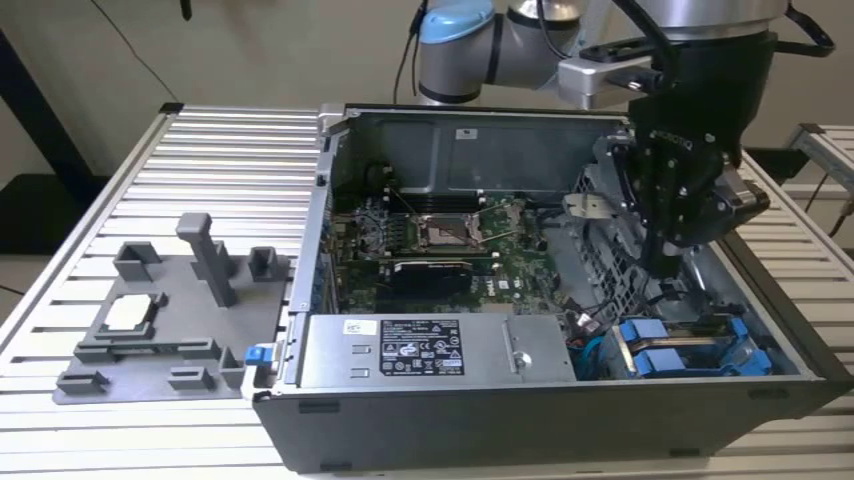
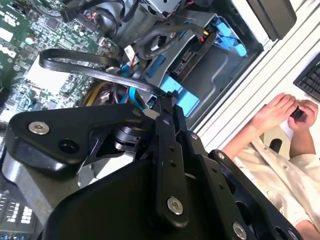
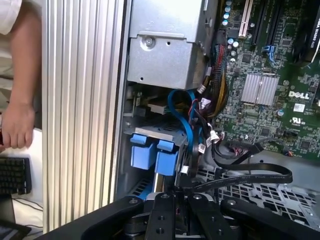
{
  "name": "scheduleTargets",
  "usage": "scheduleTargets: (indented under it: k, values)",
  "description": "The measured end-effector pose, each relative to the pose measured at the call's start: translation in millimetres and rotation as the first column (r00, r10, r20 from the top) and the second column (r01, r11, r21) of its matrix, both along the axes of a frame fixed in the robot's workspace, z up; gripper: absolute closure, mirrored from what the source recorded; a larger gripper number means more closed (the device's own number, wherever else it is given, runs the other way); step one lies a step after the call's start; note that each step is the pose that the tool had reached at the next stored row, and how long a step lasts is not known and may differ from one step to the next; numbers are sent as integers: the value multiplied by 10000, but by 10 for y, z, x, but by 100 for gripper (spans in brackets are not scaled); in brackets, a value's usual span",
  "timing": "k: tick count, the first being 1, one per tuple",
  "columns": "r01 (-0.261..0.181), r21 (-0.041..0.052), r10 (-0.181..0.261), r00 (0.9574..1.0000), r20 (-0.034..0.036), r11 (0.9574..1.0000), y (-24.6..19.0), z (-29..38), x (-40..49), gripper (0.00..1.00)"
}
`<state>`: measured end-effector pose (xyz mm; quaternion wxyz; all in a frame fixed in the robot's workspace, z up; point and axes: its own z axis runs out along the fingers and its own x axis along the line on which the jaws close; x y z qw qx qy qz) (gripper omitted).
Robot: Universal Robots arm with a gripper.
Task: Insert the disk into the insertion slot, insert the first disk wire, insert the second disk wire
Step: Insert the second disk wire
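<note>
In the exterior view the gripper (image 1: pixel 663 260) hangs inside the open computer case (image 1: pixel 534 420), above the disk (image 1: pixel 661 350), whose blue tabs show it lying in the slot (image 1: pixel 603 350) at the case's corner, beside the power supply (image 1: pixel 427 345); the case stands on a slatted metal tabletop (image 1: pixel 227 170) next to a grey plastic fixture (image 1: pixel 160 320). In the second wrist view the gripper (image 2: pixel 166 97) looks pressed together on the end of a flat black wire (image 2: pixel 90 70), which loops away over the circuit board (image 2: pixel 30 25); that loose loop could, I judge, catch on the bundle of cables (image 2: pixel 150 42) close by and twist the plug off line. In the first wrist view the black wire (image 3: pixel 255 176) arcs over the perforated cage wall (image 3: pixel 280 197) near the disk (image 3: pixel 152 156); a blue cable (image 3: pixel 187 125) crosses just there, so a skewed plug might jam; beyond the tabletop (image 3: pixel 80 125) a person's hand (image 3: pixel 17 125) rests near a keyboard (image 3: pixel 15 175).
</note>
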<state>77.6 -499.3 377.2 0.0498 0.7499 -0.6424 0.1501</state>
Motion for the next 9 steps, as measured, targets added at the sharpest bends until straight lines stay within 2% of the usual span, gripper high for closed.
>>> scheduleTargets:
  k: [5, 9]
  values:
    - [0, 0, 0, 9999, -153, 10000, -145, -2, 85, 84]
    - [0, 0, 0, 9997, -238, 10000, -243, -3, 136, 84]
